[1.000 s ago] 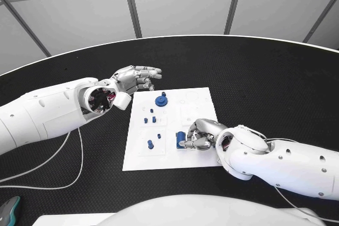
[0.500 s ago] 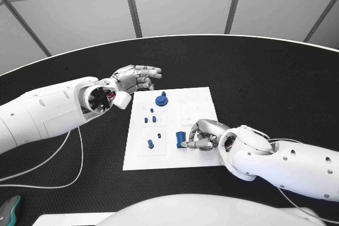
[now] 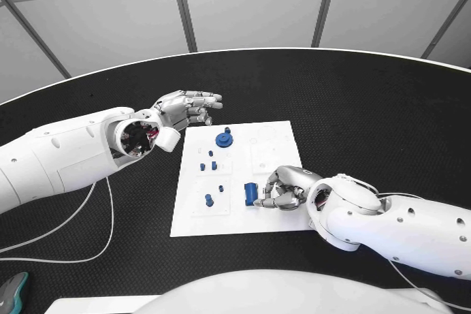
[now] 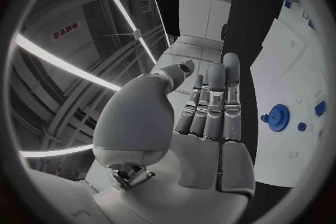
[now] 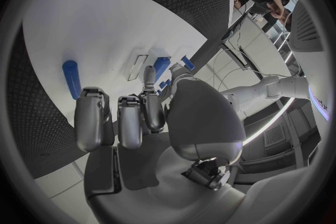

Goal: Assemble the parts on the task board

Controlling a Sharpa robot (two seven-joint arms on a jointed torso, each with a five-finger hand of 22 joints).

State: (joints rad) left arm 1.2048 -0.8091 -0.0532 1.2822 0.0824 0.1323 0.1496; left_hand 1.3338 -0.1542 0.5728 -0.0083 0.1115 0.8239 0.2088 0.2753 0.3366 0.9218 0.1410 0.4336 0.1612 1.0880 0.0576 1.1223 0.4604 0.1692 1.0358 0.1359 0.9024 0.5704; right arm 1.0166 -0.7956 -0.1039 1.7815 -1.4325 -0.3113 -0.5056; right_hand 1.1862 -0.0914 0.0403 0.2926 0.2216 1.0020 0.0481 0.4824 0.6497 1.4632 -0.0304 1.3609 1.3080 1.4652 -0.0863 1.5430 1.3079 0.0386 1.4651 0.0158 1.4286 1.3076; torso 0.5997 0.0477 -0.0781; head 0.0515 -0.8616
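We see the task board, a white plate, at the centre of the head view on the black bench.

Our right hand lies over the board's lower right area in the head view. Its fingers are curled inward, close against an oblong blue part that lies on the board just left of the hand. In the right wrist view the same hand shows bent fingers with the oblong blue part lying flat on the white board beyond the fingertips, apart from them. We cannot tell from either view whether the fingers touch the part; nothing is seen inside the hand.

Our left hand hangs above the bench at the upper left of the board in the head view, just off the board's corner. In the left wrist view this hand shows straight fingers lying side by side with the thumb apart, holding nothing.

A blue gear-shaped part stands near the board's upper left corner in the head view and also appears in the left wrist view. Several small blue pegs stand in the left half of the board, with one further blue part lower down toward the lower left.
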